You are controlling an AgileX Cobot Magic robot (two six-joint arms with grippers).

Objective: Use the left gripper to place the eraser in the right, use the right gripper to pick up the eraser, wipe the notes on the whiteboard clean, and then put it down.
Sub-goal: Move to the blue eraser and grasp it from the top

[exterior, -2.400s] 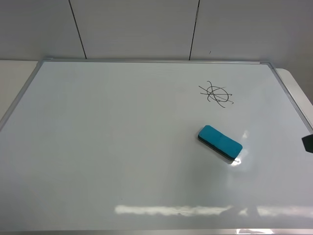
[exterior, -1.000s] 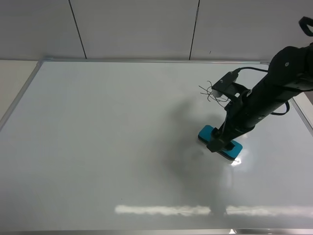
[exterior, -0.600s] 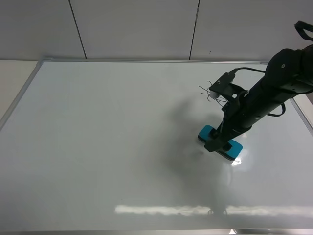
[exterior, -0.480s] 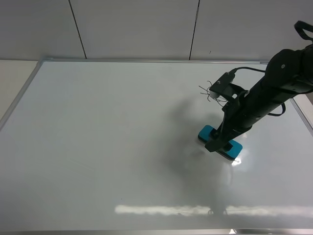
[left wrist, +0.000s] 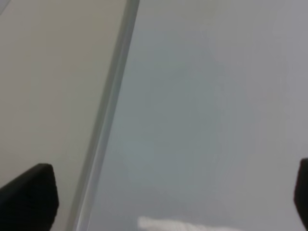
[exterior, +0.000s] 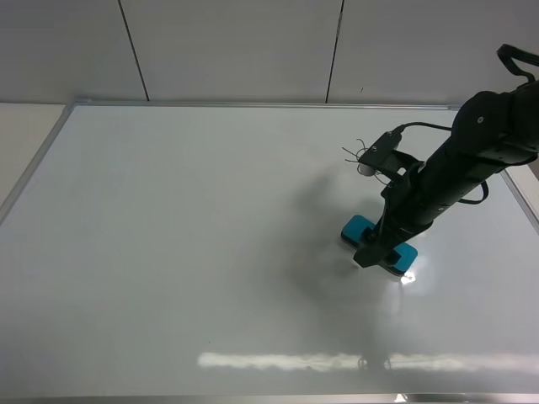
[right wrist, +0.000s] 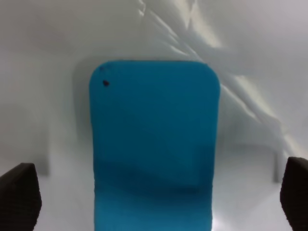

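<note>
The teal-blue eraser [exterior: 356, 227] lies flat on the whiteboard [exterior: 185, 236], right of centre. My right gripper [exterior: 379, 254] reaches down from the right and stands open over the eraser's middle. In the right wrist view the eraser [right wrist: 154, 139] fills the space between the spread fingertips [right wrist: 19, 195], which stay apart from its sides. The notes [exterior: 350, 155], a black scribble, sit just beyond the eraser, partly hidden by the arm. My left gripper [left wrist: 163, 197] is out of the high view; its wrist view shows it open over the whiteboard [left wrist: 202, 96] by the silver frame [left wrist: 110, 110].
A pale table surface [exterior: 25, 126] borders the board's left frame, and shows as well in the left wrist view [left wrist: 48, 72]. Grey wall panels [exterior: 236, 50] rise behind the far edge. Glare streaks [exterior: 295, 360] run along the board's near side.
The right arm came in from the right edge and settled over the eraser, sinking slightly lower in the last second. The eraser has stayed where it was.
</note>
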